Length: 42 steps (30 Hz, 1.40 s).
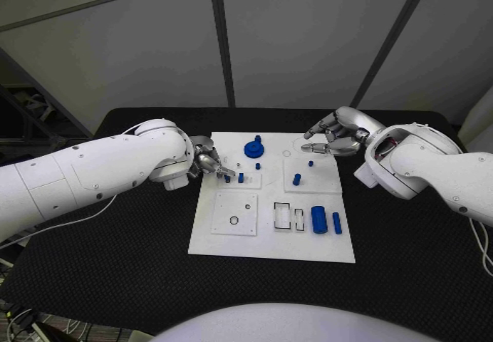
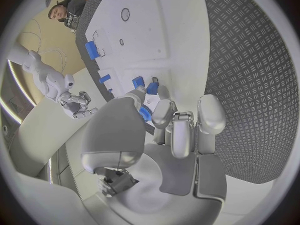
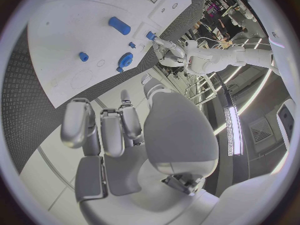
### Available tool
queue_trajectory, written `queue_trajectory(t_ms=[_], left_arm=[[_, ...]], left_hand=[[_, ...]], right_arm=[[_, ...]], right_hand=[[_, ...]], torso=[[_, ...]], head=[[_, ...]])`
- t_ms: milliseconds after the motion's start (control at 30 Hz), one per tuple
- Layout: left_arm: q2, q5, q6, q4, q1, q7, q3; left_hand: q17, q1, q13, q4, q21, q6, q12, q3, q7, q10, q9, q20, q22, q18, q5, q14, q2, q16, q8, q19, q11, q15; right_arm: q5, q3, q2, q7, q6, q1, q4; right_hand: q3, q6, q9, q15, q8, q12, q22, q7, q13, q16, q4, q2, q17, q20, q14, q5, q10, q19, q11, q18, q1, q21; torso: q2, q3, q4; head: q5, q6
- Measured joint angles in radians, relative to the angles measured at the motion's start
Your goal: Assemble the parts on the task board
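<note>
While the left hand [image 1: 209,165] hovers closed above the small blue pegs [image 1: 227,179] at the task board's [image 1: 272,249] left edge, the right hand [image 1: 334,137] hovers empty, fingers loosely curled apart.

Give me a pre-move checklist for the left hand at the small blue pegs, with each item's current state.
1. Left hand positioned at the pegs on the task board: ok, its fingertips are above the small blue pegs.
2. Peg secured in the left hand: cannot tell; the left wrist view shows a blue piece at the fingertips, but the grip is unclear.
3. Right hand out of the way: ok, it hovers at the board's far right corner, holding nothing.
4. Blue round part undisturbed: ok, standing near the far edge.
5. Large blue cylinder clear of both hands: ok, lying on the near right part.
</note>
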State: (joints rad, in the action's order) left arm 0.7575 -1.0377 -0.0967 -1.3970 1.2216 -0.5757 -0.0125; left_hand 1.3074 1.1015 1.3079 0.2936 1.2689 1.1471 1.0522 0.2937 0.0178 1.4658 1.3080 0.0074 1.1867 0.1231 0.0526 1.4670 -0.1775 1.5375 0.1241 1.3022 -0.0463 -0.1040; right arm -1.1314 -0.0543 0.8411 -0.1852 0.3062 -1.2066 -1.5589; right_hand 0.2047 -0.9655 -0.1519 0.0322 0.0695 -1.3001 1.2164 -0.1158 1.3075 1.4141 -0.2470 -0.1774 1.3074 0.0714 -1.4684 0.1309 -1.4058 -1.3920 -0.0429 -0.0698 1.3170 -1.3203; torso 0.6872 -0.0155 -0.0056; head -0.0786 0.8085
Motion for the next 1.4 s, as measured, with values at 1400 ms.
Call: queue_trajectory(t_ms=[1400], left_arm=[[-0.001, 0.040, -0.005, -0.003, 0.000, 0.001, -0.004]], left_hand=[[0.000, 0.036, 0.000, 0.001, -0.012, 0.004, -0.005, -0.024, 0.004, 0.000, -0.032, 0.000, 0.000, 0.000, 0.000, 0.000, -0.013, 0.000, -0.042, 0.000, 0.000, 0.000]], right_arm=[[0.000, 0.000, -0.002, 0.000, -0.001, 0.000, 0.003]], right_hand=[[-0.001, 0.000, -0.001, 0.000, 0.000, 0.000, 0.000, 0.000, 0.000, 0.000, -0.004, 0.000, 0.000, 0.000, 0.000, 0.000, 0.000, 0.000, 0.000, 0.000, 0.000, 0.000]], torso=[[0.000, -0.0001, 0.0003]], head=[[-0.001, 0.001]])
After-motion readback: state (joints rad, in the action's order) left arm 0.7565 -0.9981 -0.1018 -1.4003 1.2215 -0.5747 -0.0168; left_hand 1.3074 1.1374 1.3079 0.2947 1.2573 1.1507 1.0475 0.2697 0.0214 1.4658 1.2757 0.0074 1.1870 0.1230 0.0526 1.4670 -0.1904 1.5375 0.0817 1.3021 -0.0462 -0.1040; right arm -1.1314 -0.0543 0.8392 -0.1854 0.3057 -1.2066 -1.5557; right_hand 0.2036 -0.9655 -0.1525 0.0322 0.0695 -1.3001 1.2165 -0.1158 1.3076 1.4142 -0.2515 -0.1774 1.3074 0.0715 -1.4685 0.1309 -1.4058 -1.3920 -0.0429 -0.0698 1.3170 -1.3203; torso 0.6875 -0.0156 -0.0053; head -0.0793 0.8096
